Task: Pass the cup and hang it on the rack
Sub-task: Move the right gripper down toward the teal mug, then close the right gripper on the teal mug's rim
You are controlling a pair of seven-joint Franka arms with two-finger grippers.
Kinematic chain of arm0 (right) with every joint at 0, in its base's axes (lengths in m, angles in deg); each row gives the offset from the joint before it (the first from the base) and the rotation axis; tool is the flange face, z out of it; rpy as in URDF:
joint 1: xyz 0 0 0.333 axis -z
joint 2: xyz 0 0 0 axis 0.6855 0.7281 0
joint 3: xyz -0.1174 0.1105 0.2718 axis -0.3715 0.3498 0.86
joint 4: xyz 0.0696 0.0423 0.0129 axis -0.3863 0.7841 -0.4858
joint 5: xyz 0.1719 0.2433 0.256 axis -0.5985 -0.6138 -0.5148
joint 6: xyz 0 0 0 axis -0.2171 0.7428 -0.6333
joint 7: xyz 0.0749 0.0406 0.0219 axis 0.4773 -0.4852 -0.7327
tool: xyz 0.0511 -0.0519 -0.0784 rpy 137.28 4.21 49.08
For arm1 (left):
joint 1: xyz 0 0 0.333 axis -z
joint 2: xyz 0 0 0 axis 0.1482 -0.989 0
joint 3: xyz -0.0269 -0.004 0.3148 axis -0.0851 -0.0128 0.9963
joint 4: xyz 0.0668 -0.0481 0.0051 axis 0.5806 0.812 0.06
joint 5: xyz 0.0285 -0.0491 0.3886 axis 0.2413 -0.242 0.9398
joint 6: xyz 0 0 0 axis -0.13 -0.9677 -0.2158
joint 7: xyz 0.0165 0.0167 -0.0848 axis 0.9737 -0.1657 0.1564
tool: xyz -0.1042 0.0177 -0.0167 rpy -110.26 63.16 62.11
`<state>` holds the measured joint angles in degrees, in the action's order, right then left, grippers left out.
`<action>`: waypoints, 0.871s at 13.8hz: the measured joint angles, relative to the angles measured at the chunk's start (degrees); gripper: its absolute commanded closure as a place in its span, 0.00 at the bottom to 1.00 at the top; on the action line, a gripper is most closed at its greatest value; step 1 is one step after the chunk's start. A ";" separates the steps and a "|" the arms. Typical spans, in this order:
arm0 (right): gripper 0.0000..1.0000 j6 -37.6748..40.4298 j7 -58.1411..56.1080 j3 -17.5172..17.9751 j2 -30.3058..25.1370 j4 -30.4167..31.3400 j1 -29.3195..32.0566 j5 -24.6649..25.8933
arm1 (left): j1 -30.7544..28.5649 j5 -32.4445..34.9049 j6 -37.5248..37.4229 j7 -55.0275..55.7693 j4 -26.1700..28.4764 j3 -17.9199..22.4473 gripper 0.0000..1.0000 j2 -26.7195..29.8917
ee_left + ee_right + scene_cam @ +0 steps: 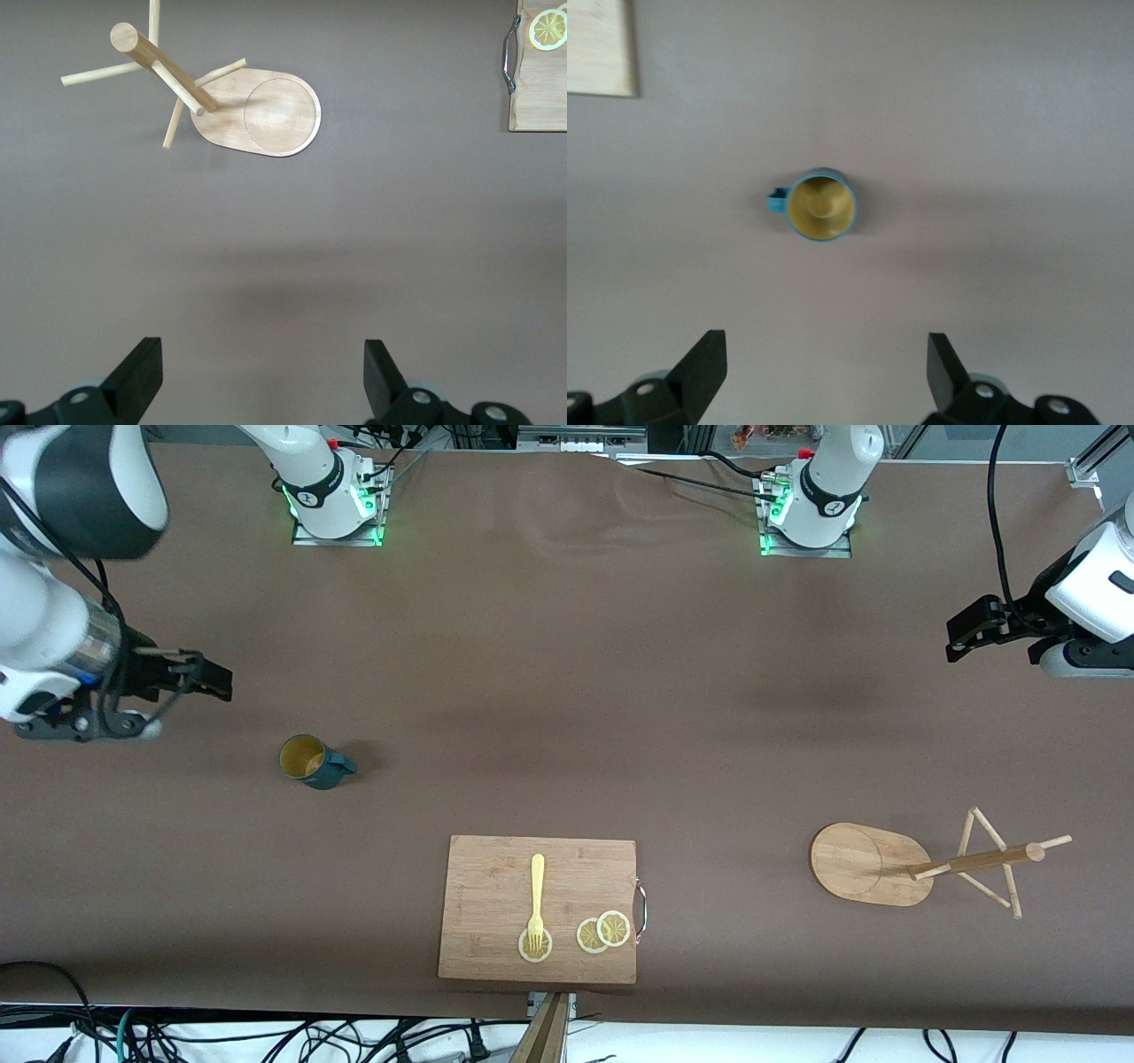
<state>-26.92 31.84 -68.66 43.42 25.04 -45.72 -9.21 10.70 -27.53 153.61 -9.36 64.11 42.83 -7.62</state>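
The dark teal cup (310, 762) stands upright on the brown table toward the right arm's end, yellow-tan inside showing, its handle pointing toward the left arm's end. It also shows in the right wrist view (820, 205). My right gripper (208, 677) hovers open and empty over bare table beside the cup (827, 367). The wooden rack (864, 864) stands on its oval base toward the left arm's end, post and thin pegs free; it also shows in the left wrist view (266, 115). My left gripper (966, 633) hangs open and empty over bare table (263, 372).
A bamboo cutting board (496, 868) lies near the table's front edge, between cup and rack, with a yellow fork (536, 899), three lemon slices (603, 932) and a metal handle. Its edge shows in both wrist views (540, 97) (598, 49).
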 measured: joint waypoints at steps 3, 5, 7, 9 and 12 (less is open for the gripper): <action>0.00 -9.51 0.00 -0.13 3.23 5.05 0.17 0.33 | 0.00 0.00 -0.04 0.00 0.10 -0.10 0.00 -0.10; 0.00 -19.35 0.00 -0.40 4.55 11.13 0.27 0.34 | 0.00 0.00 -0.05 0.00 0.22 -0.25 0.00 -0.33; 0.00 -25.53 0.00 -0.63 6.43 15.29 0.86 0.34 | 0.00 0.00 -0.04 0.00 0.23 -0.30 0.00 -0.58; 0.01 -28.12 -0.06 -0.69 8.71 16.34 1.81 0.24 | 0.00 0.00 -0.02 0.00 0.23 -0.32 0.00 -0.66; 0.01 -31.49 -0.02 -0.70 11.99 16.45 2.07 0.17 | 0.00 0.00 -0.02 0.00 0.23 -0.34 0.00 -0.66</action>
<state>-58.41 31.82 -69.36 55.41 41.49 -43.65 -9.04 10.71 -27.53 153.59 -9.37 64.34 42.49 -8.28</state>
